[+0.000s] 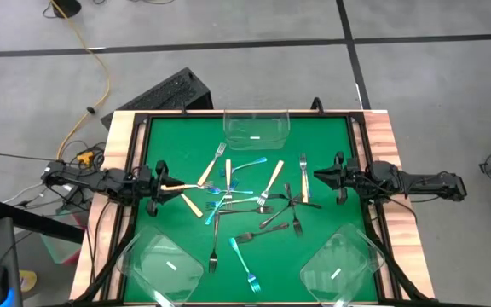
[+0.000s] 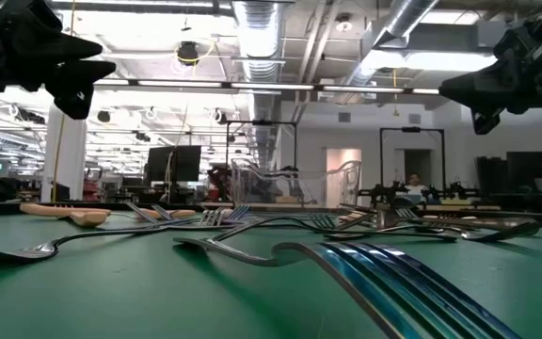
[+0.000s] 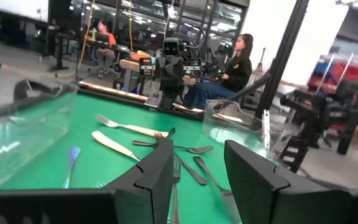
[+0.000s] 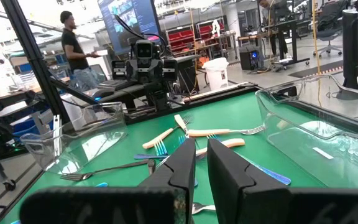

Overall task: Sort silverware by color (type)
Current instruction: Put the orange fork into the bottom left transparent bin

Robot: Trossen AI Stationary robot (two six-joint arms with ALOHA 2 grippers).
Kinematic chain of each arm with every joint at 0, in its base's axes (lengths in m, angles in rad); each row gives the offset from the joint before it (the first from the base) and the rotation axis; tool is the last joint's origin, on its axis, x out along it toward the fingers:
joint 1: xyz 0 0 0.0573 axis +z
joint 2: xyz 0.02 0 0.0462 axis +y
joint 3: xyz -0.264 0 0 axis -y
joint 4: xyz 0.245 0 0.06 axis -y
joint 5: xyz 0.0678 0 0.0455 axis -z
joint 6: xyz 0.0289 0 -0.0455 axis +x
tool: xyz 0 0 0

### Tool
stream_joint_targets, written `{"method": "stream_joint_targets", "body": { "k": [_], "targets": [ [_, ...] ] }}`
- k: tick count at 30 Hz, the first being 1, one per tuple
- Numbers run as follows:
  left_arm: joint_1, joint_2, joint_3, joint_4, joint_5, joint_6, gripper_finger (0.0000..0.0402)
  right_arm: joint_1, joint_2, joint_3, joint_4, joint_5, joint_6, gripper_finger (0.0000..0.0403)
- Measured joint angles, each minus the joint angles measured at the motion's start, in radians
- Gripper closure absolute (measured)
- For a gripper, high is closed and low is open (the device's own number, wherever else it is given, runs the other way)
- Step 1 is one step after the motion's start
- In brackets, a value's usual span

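The forks point(image 1: 245, 200) sit jumbled mid-table between both arms, and the cream-handled one point(image 1: 177, 186) points its handle right at the left pincer point(image 1: 165, 186), which hovers part-open and empty just beside it, while the right pincer point(image 1: 317, 176), narrow and empty, hangs farther off.
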Motion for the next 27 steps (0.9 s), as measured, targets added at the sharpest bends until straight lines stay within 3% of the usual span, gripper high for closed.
{"method": "stream_joint_targets", "body": {
  "k": [4,7,15,21,27],
  "targets": [
    [0.000,0.000,0.000,0.072,-0.023,-0.139,0.0274,0.000,0.000,0.000,0.000,0.000,0.000,0.0337],
    [0.000,0.000,0.000,0.129,-0.117,-0.174,0.0274,0.000,0.000,0.000,0.013,0.000,0.016,0.0337],
    [0.000,0.000,0.000,0.215,-0.316,-0.183,0.0274,-0.012,-0.002,0.000,0.189,0.009,0.290,0.0337],
    [0.000,0.000,0.000,0.210,-0.489,-0.390,0.0274,-0.019,-0.001,0.000,0.291,0.010,0.447,0.0337],
    [0.000,0.001,0.000,0.269,-0.669,-0.435,0.0274,-0.019,-0.001,0.000,0.313,0.063,0.479,0.0337]
  ]
}}
